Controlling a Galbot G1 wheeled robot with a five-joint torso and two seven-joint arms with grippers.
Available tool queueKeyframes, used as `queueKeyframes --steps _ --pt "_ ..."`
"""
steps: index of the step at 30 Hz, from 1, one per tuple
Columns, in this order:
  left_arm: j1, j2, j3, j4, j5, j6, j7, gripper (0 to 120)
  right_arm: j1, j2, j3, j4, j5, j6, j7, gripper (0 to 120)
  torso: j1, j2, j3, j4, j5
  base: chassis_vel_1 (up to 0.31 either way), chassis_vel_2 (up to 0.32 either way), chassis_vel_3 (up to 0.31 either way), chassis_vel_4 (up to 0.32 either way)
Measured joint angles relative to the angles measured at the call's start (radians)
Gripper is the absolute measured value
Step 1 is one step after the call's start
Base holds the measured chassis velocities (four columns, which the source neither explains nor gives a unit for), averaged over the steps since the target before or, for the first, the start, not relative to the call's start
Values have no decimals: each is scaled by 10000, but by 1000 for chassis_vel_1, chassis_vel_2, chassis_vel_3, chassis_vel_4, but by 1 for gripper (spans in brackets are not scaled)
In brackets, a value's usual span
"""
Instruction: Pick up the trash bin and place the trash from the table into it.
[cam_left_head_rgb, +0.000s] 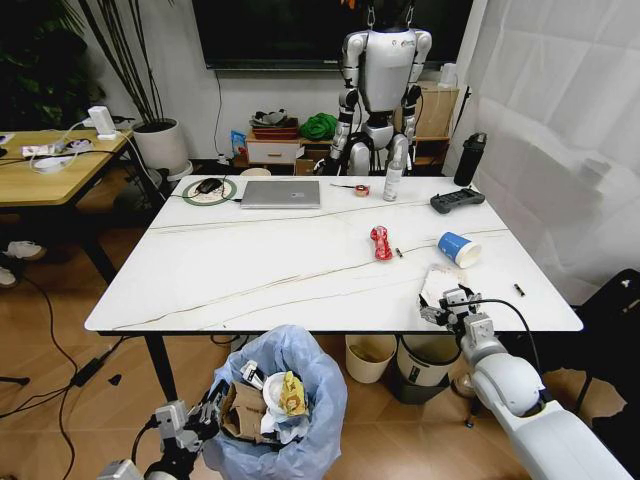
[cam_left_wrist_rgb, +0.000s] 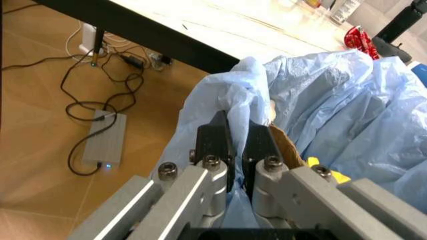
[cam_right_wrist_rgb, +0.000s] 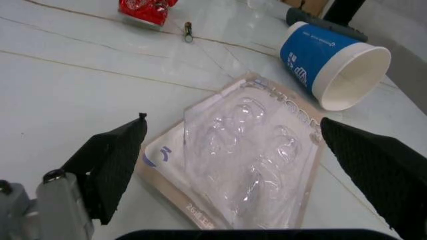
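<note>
Right wrist view shows a flat white packet (cam_right_wrist_rgb: 247, 160) with a clear blister front lying flat on the table (cam_right_wrist_rgb: 73, 95), its long axis running from beside the right gripper (cam_right_wrist_rgb: 233, 150) toward the blue-and-white paper cup (cam_right_wrist_rgb: 327, 60); the gripper's two black fingers (cam_right_wrist_rgb: 110, 160) are spread wide, one on each side of the packet, gripping nothing. The cup lies on its side near the packet's far end, its open mouth turned toward the table's right edge. A crumpled red can (cam_right_wrist_rgb: 143, 10) lies farther in. Seen from the head view, the packet (cam_left_head_rgb: 438, 283) sits near the table's front right edge. Below the front edge, the trash bin (cam_left_head_rgb: 290, 400) stands upright, its blue bag holding cardboard, white paper and a yellow wrapper. At its left rim the left gripper (cam_left_wrist_rgb: 237, 145) is clamped on a fold of the bag.
</note>
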Motion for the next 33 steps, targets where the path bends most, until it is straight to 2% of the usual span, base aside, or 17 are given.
queueKeyframes --steps 7,8,11,13,14,20,21,27,28,30,33 --pt "-41 18 -11 8 -47 0 3 0 210 125 -99 -448 -122 58 7 84 0 0 0 0 0 0 0 0 0" --pt "-49 22 -11 22 -62 -1 3 0 203 125 -100 -461 -96 69 7 77 0 0 0 0 0 0 0 0 0" --pt "-63 47 -17 57 -91 0 3 0 192 127 -103 -467 -2 73 7 69 0 0 0 0 0 0 0 0 0" --pt "-87 72 -27 84 -118 3 3 0 197 151 -137 -481 60 73 7 57 0 0 0 -1 0 0 0 0 0" --pt "-87 72 -27 84 -118 3 3 0 197 151 -137 -481 60 73 7 57 0 0 0 -1 0 0 0 0 0" --pt "-133 114 -33 91 -197 35 -10 0 225 171 -230 -518 144 69 8 34 -2 0 0 0 1 0 0 0 0" --pt "-133 114 -33 91 -197 35 -10 0 225 171 -230 -518 144 69 8 34 -2 0 0 0 1 0 0 0 0" --pt "-181 155 -55 137 -284 47 -19 0 230 197 -327 -579 179 28 13 8 -2 0 0 0 -1 0 0 0 0" --pt "-181 155 -55 137 -284 47 -19 0 230 197 -327 -579 179 28 13 8 -2 0 0 0 -1 0 0 0 0" --pt "-196 161 -57 137 -301 53 -23 0 230 204 -340 -588 188 26 16 0 -2 0 0 -1 -1 0 0 0 0" --pt "-205 170 -60 138 -312 60 -24 0 227 196 -319 -508 323 29 16 0 -2 0 0 -1 1 0 0 0 0"
